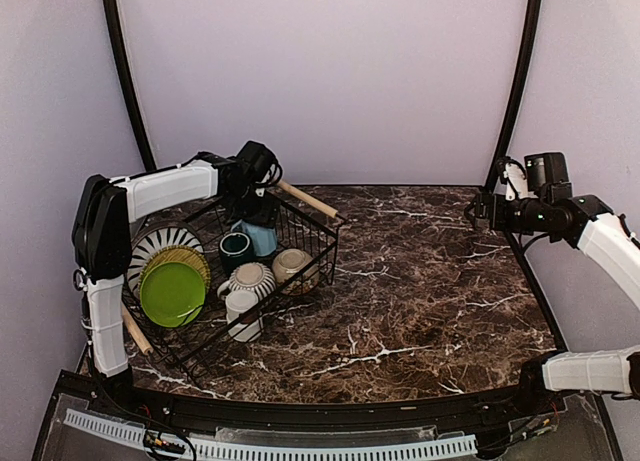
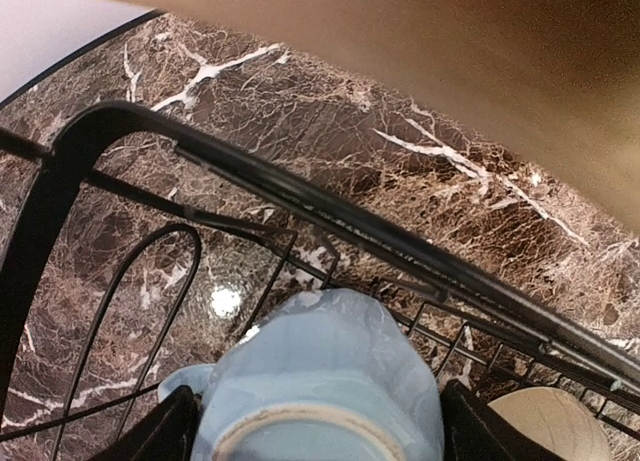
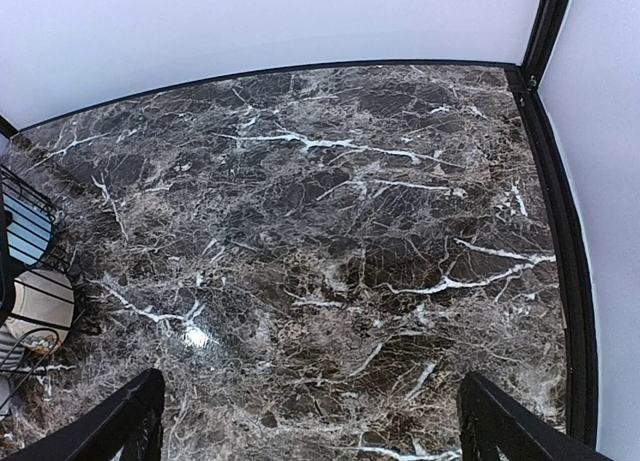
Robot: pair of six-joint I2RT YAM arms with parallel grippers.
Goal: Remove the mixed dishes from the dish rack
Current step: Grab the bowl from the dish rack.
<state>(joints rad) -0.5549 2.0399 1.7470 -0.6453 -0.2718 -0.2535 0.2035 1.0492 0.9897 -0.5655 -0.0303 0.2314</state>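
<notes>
Inside the dish rack (image 1: 322,246), at its far side, straddles the light blue cup (image 2: 320,366) with left gripper (image 2: 315,433) open — grasp step. Needs next a firm squeeze, then straight lift over the wires. Holds right gripper (image 3: 310,421) open too.

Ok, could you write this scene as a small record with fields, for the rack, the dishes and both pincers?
rack: black wire dish rack with wooden handles, left on dark marble table
plates: lime green plate in front, upright in rack
left pincer: astride light blue ceramic cup in rack; grip uncertain
right pincer: open, empty, over bare table
unloaded: none yet
</notes>
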